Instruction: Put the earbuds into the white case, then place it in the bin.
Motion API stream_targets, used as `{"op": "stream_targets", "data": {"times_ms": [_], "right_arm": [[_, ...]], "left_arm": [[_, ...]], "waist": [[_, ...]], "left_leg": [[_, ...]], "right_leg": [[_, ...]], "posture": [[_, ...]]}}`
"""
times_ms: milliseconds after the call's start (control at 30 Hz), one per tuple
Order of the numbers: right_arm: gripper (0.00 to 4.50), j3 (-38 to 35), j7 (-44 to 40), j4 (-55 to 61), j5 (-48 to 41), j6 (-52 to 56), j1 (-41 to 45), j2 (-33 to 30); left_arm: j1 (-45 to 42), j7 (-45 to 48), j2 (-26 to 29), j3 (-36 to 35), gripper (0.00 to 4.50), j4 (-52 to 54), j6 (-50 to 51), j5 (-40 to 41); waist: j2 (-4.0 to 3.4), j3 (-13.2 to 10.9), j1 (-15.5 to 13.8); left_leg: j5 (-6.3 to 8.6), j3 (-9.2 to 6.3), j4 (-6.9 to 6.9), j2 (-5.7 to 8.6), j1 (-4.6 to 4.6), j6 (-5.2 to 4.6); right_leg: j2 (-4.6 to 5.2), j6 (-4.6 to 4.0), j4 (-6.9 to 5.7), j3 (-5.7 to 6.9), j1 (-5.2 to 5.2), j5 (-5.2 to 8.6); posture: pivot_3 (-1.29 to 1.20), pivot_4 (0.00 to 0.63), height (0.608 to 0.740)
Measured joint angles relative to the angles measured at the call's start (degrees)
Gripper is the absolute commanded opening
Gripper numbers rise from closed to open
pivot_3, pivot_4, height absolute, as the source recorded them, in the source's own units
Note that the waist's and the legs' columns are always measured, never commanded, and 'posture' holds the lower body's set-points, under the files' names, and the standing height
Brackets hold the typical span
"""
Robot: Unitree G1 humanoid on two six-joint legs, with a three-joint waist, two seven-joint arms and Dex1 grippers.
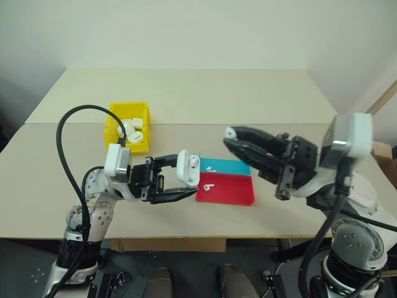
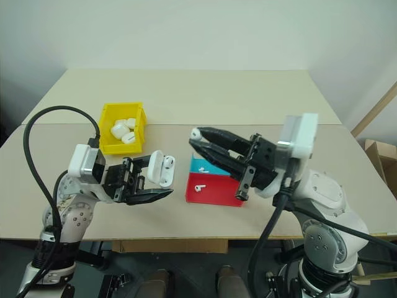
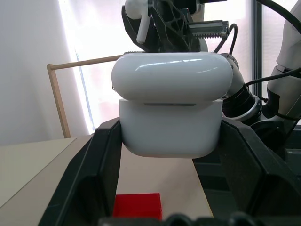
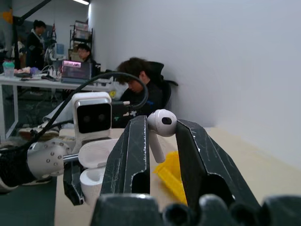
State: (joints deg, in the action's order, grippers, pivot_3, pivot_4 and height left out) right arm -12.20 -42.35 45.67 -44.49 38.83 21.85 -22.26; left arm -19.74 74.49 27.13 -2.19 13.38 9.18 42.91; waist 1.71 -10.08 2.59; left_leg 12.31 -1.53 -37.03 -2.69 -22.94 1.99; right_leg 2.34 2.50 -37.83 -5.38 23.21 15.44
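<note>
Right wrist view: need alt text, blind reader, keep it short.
The right gripper pinches a white earbud between its two black fingers. Beyond it the left gripper holds the open white case, with the yellow bin on the beige table behind. People sit at desks in the background.

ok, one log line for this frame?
left claw: shut on open white case | right claw: shut on earbud | one earbud on red tray
</note>
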Motion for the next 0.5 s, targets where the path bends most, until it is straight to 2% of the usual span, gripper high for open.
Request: {"op": "stream_targets", "data": {"times_ms": [200,500], "right_arm": [[0.66,0.7,3.3,-0.2,-6.3,0.7,0.3,-4.1],[0.66,5.1,7.7,-0.1,-12.6,1.2,-0.1,-5.3]], "left_arm": [[-0.6,0.3,-1.0,1.1,2.76,-0.4,0.0,0.0],[-2.5,0.6,-2.8,1.4,2.76,-2.5,-0.3,-0.4]], "waist": [[0.01,0.0,0.0],[0.01,0.0,0.0]], "left_leg": [[0.0,-0.01,0.0,0.0,0.0,0.0],[0.0,-0.02,0.01,0.0,-0.02,-0.01]], "right_leg": [[0.0,0.0,0.01,0.01,-0.02,0.0],[0.0,0.01,0.06,0.02,-0.02,0.0]], "posture": [[0.0,0.15,0.74],[0.0,0.15,0.74]]}}
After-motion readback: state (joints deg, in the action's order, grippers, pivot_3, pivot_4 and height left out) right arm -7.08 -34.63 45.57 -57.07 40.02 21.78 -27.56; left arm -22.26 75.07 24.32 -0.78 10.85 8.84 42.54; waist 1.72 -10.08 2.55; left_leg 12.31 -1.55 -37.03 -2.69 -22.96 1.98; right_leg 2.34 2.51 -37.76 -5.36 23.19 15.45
